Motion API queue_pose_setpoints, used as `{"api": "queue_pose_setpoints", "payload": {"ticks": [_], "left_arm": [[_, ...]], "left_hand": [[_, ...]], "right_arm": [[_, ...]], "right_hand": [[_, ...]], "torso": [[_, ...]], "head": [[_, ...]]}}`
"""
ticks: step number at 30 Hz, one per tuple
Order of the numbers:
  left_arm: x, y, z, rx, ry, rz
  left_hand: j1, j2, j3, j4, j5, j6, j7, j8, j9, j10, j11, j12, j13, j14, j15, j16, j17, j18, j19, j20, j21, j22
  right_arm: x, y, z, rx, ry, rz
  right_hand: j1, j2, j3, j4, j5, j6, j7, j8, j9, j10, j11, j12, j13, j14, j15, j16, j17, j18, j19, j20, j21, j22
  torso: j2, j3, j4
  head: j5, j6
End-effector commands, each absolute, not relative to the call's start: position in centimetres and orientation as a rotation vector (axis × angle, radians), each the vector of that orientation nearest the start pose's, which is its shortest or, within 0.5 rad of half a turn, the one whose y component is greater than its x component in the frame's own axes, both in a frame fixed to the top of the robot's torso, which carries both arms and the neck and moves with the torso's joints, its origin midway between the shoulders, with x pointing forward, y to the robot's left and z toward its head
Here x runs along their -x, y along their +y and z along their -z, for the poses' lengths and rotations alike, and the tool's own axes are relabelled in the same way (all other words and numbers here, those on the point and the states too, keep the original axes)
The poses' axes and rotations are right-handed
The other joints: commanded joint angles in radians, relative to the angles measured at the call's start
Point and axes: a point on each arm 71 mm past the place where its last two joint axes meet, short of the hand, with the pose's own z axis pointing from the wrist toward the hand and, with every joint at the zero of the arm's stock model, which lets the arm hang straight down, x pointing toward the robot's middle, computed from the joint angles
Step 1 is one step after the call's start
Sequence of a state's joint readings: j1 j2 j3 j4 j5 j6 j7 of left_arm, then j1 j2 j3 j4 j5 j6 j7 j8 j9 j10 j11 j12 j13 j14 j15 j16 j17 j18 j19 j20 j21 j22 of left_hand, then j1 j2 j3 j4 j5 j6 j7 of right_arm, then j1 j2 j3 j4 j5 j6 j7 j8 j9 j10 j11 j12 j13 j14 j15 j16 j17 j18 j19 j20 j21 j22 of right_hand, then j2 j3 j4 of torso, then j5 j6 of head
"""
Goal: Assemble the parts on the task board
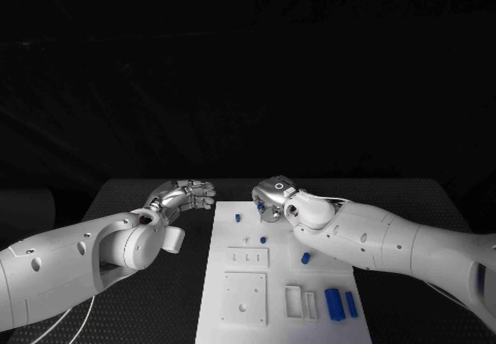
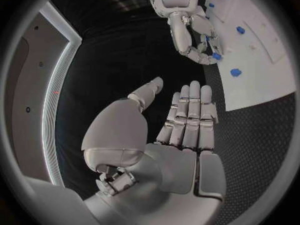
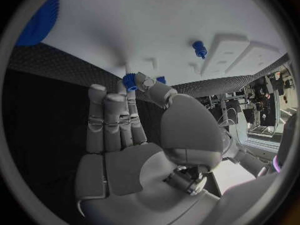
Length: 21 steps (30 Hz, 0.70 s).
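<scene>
The task board (image 1: 279,287) lies lengthwise in the middle of the tabletop (image 1: 403,201). The right hand (image 1: 277,201) hangs over the board's far end and pinches a small blue part (image 3: 129,80) between thumb and fingertip. The left hand (image 1: 184,195) is off the board's far left edge over bare tabletop, fingers straight and side by side, holding nothing. Further blue parts (image 1: 335,304) lie near the board's near right corner, another (image 1: 306,258) by its right edge
</scene>
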<state>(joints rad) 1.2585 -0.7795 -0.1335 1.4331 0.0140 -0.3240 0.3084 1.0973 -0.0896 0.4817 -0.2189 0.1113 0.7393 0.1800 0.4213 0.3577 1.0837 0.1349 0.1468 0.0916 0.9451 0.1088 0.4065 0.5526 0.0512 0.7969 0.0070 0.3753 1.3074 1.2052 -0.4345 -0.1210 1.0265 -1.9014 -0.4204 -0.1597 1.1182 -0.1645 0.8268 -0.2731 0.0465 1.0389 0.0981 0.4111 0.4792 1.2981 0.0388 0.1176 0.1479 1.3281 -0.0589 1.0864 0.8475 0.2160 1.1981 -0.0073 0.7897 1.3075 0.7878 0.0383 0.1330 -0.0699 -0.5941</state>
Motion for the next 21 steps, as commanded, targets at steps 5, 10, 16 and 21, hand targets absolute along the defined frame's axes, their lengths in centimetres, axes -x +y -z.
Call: {"api": "queue_pose_setpoints", "payload": {"ticks": [5, 10, 16, 21], "left_arm": [[-50.47, 20.41, 19.38, 1.142, 1.528, 1.443], [-50.49, 20.55, 19.38, 1.143, 1.525, 1.44], [-50.51, 20.59, 19.38, 1.143, 1.524, 1.439], [-50.52, 20.6, 19.38, 1.143, 1.524, 1.439]], "left_hand": [[-0.011, 0.003, -0.001, -0.006, 0.005, -0.005, 0.001, -0.005, -0.001, -0.007, -0.002, -0.004, -0.002, -0.006, 0.0, -0.007, 0.001, 0.018, -0.005, 0.001, 0.006, 0.019], [-0.011, 0.002, 0.0, -0.006, 0.005, -0.005, 0.001, -0.005, -0.001, -0.007, -0.002, -0.004, -0.002, -0.006, 0.0, -0.007, 0.002, 0.018, -0.005, 0.001, 0.006, 0.019], [-0.011, 0.002, 0.0, -0.006, 0.005, -0.005, 0.001, -0.005, -0.001, -0.007, -0.002, -0.005, -0.002, -0.006, 0.0, -0.008, 0.002, 0.018, -0.005, 0.001, 0.007, 0.019], [-0.012, 0.002, 0.0, -0.007, 0.005, -0.005, 0.001, -0.005, -0.001, -0.007, -0.003, -0.005, -0.002, -0.006, 0.0, -0.008, 0.002, 0.018, -0.005, 0.001, 0.007, 0.019]], "right_arm": [[-54.85, -12.7, 23.14, 0.572, 1.511, -0.283], [-54.72, -12.74, 23.25, 0.574, 1.513, -0.282], [-54.76, -13.07, 23.26, 0.573, 1.51, -0.272], [-54.75, -13.07, 23.28, 0.573, 1.51, -0.269]], "right_hand": [[0.01, -0.001, 0.005, 0.0, 0.002, 0.008, 0.0, 0.002, 0.004, 0.057, 0.0, 0.003, 0.001, -0.01, -0.014, 0.004, -0.002, 0.046, -0.003, -0.005, 0.007, 0.021], [0.01, -0.001, 0.005, -0.001, 0.002, 0.008, -0.001, 0.002, 0.004, 0.057, 0.0, 0.003, 0.002, -0.011, -0.014, 0.004, -0.002, 0.046, -0.003, -0.005, 0.007, 0.021], [0.01, -0.002, 0.006, -0.002, 0.002, 0.009, -0.001, 0.002, 0.005, 0.059, 0.0, 0.003, 0.002, -0.011, -0.015, 0.004, -0.002, 0.046, -0.003, -0.004, 0.008, 0.021], [0.01, -0.003, 0.007, -0.002, 0.002, 0.01, -0.001, 0.002, 0.006, 0.06, -0.001, 0.003, 0.003, -0.011, -0.015, 0.004, -0.003, 0.046, -0.003, -0.004, 0.009, 0.021]], "torso": [[0.0, 0.0009, -0.0003], [-0.001, 0.0022, -0.0026], [0.0, 0.0022, -0.0013], [0.0, 0.0029, -0.0012]], "head": [[0.0, -0.002], [0.002, -0.004], [0.001, -0.002], [0.001, -0.001]]}}
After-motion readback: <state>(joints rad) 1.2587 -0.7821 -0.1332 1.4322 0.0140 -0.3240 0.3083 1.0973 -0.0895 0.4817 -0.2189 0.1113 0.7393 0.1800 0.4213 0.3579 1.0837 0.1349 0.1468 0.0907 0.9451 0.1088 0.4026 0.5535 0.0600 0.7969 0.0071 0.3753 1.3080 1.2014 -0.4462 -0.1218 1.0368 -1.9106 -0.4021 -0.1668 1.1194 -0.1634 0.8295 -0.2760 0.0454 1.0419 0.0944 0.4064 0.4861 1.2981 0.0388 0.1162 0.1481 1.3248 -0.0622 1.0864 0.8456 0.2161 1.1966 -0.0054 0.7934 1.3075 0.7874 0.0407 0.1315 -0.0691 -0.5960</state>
